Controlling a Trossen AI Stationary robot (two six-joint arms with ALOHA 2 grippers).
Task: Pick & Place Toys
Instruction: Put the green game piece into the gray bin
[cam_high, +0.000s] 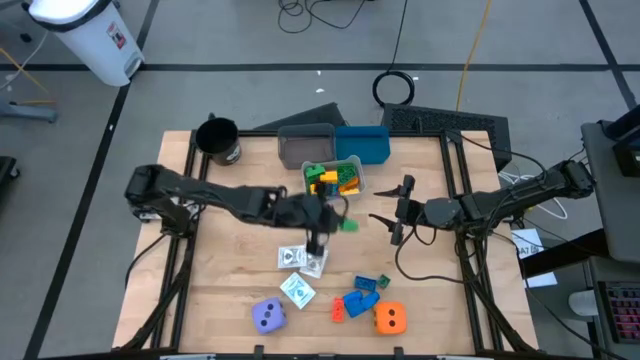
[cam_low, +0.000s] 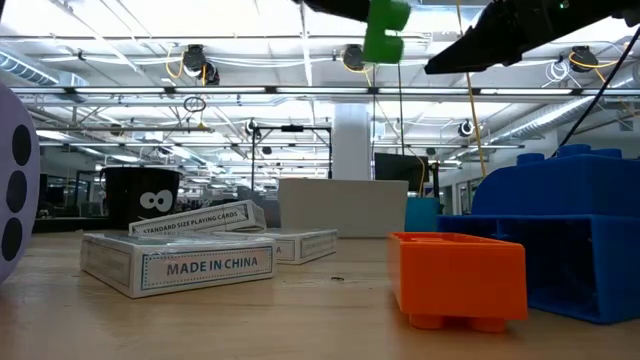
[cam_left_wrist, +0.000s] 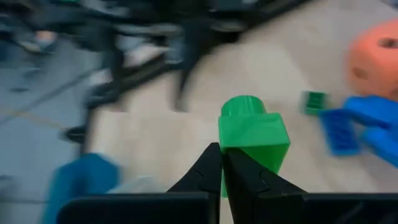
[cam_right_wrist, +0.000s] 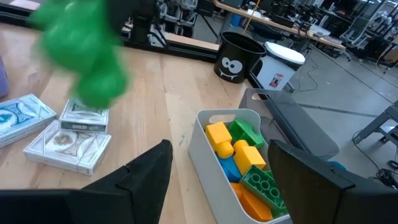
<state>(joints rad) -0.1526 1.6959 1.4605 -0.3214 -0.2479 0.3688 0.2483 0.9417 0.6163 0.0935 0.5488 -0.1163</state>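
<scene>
The left gripper (cam_left_wrist: 222, 163) has its two fingers pinched fully together, and the green block (cam_left_wrist: 254, 138) sits right at their tips — it looks caught by an edge rather than squarely between the pads, so the hold seems thin. In the high view that gripper (cam_high: 335, 222) hangs above the middle of the table with the block (cam_high: 348, 225) off the wood, just short of the grey bin (cam_high: 296, 152) that already holds yellow, green and orange blocks — a carry toward it, I judge. The right gripper (cam_right_wrist: 217, 168) waits nearby with its fingers parted and nothing between them. Still on the table are the card boxes (cam_high: 302, 260), the purple die (cam_high: 268, 316), the orange die (cam_high: 390, 318) and some blue blocks (cam_high: 361, 298).
</scene>
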